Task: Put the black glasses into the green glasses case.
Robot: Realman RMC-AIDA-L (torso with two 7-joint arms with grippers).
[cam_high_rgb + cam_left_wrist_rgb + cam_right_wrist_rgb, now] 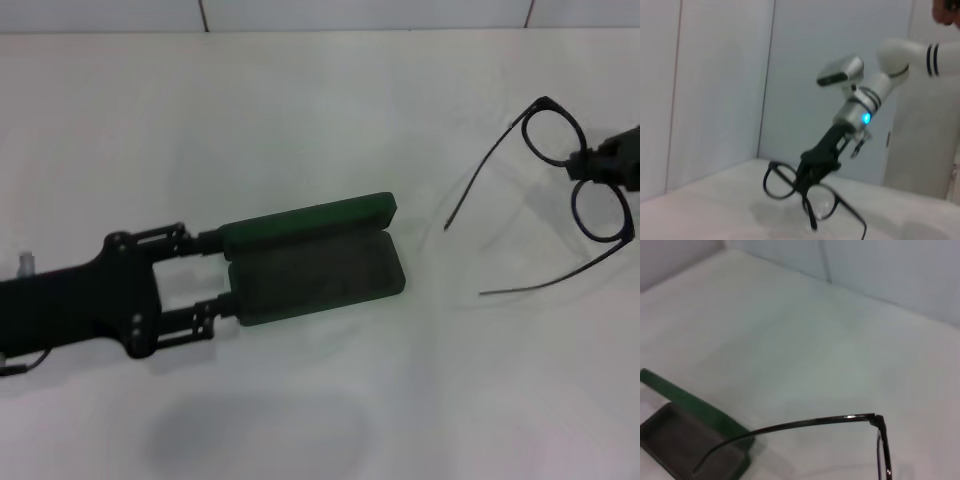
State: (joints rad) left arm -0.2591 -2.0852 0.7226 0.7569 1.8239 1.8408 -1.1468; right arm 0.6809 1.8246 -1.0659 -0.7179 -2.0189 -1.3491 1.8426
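- Head view: left gripper (pixel 226 277) hovers above the open case (pixel 312 258) end, fingers wide; right gripper (pixel 583 166) pinches the glasses (pixel 570 190) at the bridge, well off from case.
- Left wrist: glasses (pixel 802 192) hang tilted under right gripper (pixel 812 172).
- Right wrist: temple arm (pixel 790 427) points toward case (pixel 695 427). Risk: unfolded arms snag rim, case slides.

The left gripper (pixel 226 275) reaches in from the left edge in the head view, its black arm lying low and near level, its two fingers (pixel 205 240) spread wide apart. The right gripper (pixel 580 165) enters from the right edge, closed at the fingertips; the left wrist view shows its white forearm angled steeply downward, a blue light glowing at the wrist.
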